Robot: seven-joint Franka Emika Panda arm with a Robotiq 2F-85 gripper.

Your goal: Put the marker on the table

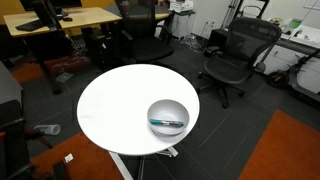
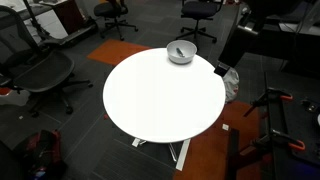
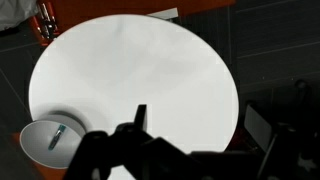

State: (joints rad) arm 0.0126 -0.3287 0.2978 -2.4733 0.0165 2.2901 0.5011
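Marker (image 1: pixel 167 123) in bowl (image 1: pixel 168 107) nr table (image 1: pixel 112 104) edge; wide open top beside.

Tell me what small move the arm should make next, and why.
Probably shift the gripper sideways until it hangs over the shallow white bowl. The small teal-blue marker lies inside that bowl, near the edge of the round white table, while the jaws stand apart and empty, high above the tabletop and off to the bowl's side.

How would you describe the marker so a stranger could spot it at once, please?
Find the big round white table; near its edge sits a pale bowl. The marker lies inside it, a short thin teal stick, the only thing there.
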